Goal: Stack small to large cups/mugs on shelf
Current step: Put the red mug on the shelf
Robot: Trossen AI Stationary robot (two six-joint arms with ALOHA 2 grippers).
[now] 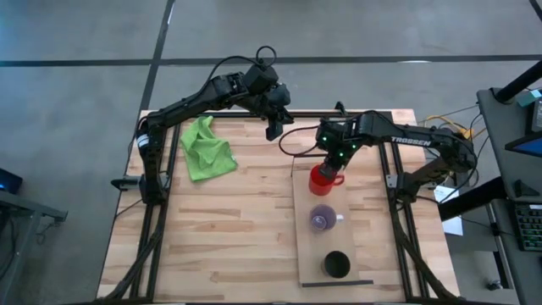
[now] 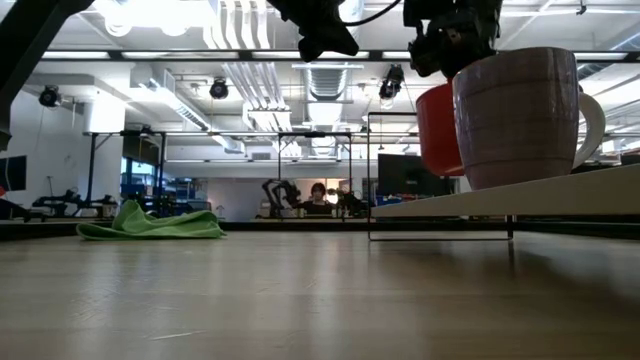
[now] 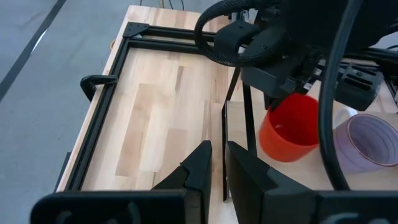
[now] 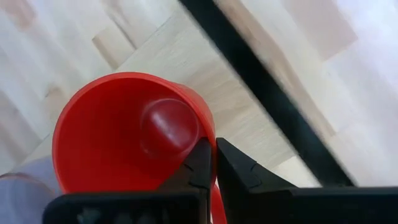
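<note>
Three cups are in a row along the shelf [image 1: 306, 220], the long pale board with a thin black wire frame at its ends. The red cup [image 1: 323, 179] is held just above the far end, the purple cup [image 1: 322, 219] with its pale handle stands in the middle, and the black cup [image 1: 336, 264] at the near end, each apart from the next.

The right gripper [image 4: 214, 163] is at the red cup, its fingers pinched narrow on the rim, one inside the wall and one outside. From table height the red cup's base can be partly seen beside the purple cup [image 2: 520, 115], with a gap above the board, so it is lifted.

The left gripper [image 3: 214, 168] hangs over the table's far edge just beyond the shelf's end, fingers nearly together and holding nothing. It appears to be waiting.

Judgement: the step in hand is the handling of the red cup, a fresh placement. No cup is yet inside another.

The next move calls for lowering the red cup onto the far end of the board and opening the gripper.
</note>
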